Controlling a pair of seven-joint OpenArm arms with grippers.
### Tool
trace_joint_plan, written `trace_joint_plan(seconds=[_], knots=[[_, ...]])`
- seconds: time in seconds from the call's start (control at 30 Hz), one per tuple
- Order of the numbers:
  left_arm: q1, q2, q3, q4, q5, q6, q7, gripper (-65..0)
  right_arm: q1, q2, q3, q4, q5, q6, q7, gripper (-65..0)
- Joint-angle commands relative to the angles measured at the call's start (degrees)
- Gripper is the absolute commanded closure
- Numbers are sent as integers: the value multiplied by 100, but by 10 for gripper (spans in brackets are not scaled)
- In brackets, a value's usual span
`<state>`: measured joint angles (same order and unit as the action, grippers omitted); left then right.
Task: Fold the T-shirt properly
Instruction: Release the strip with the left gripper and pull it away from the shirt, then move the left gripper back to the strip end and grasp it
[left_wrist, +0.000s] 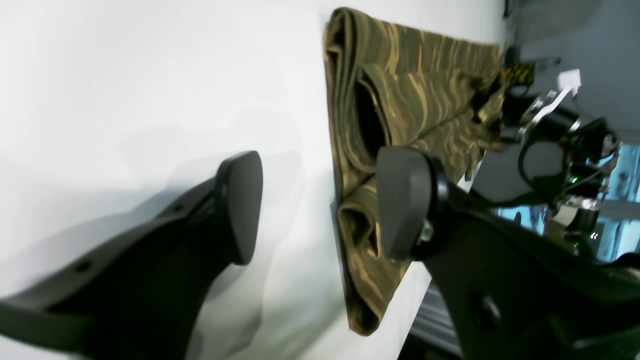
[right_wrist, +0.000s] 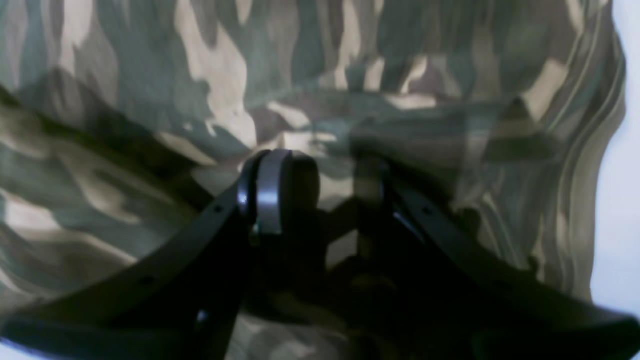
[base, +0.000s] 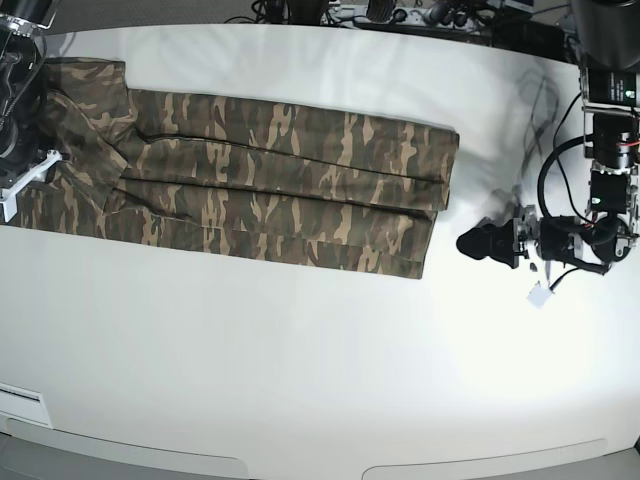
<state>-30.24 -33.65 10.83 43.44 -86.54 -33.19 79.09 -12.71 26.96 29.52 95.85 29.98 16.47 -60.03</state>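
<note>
- While the left gripper (left_wrist: 320, 205) hangs just off the hem end of the shirt with its jaws spread wide and nothing between them, it plays no part in holding the cloth; in the base view it hovers above bare desk (base: 300, 380) just beyond the strip's end.
- At the other end, the right gripper (right_wrist: 320, 192) is at the camouflage fabric at the sleeve and collar region. Its fingers stand partly apart, and the blurred wrist view does not let me say whether cloth is pinched between them or just lying under them.
- Outward from both, the T-shirt (base: 290, 170) lies flat on the white desk as a long narrow band, running from the right arm's side across to near the left arm.
- Judged from the layered edges along the band, the lengthwise folds look done: the sides are turned in and stacked, though the lower edge steps out unevenly.
- A sleeve flap near the right gripper looks bunched rather than tucked square.
- What seems left: tidying that sleeve end, then folding the band across its length, once or twice, into a compact rectangle.
- By my reading the task is about halfway.
</note>
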Motion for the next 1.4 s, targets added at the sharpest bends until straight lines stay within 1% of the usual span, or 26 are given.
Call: trace_joint_plan(seconds=[0.0, 0.1, 0.33, 0.47, 0.6, 0.77, 1.1, 1.37], knots=[[-170, -83, 76, 44, 154, 26, 91, -383, 85, 131, 52, 96, -4, -24, 50, -240], [-269, -81, 352, 44, 154, 26, 91, -383, 195, 133, 52, 96, -33, -17, -39, -241], [-348, -101, 1078, 44, 154, 24, 91, -383, 195, 131, 52, 96, -48, -15, -74, -241], [-358, -90, 1469, 44, 154, 46, 91, -383, 192, 131, 52, 96, -48, -15, -192, -241], [-358, -87, 1744, 44, 154, 87, 91, -383, 192, 131, 52, 94, -50, 0, -216, -240], [-334, 24, 1790, 44, 154, 87, 91, -383, 192, 131, 52, 94, -50, -2, -214, -240], [-136, 472, 1790, 44, 154, 85, 91, -383, 195, 133, 52, 94, -179, -22, -214, -240], [74, 514, 1805, 44, 154, 85, 91, -383, 197, 133, 52, 94, -175, -22, -205, -240]])
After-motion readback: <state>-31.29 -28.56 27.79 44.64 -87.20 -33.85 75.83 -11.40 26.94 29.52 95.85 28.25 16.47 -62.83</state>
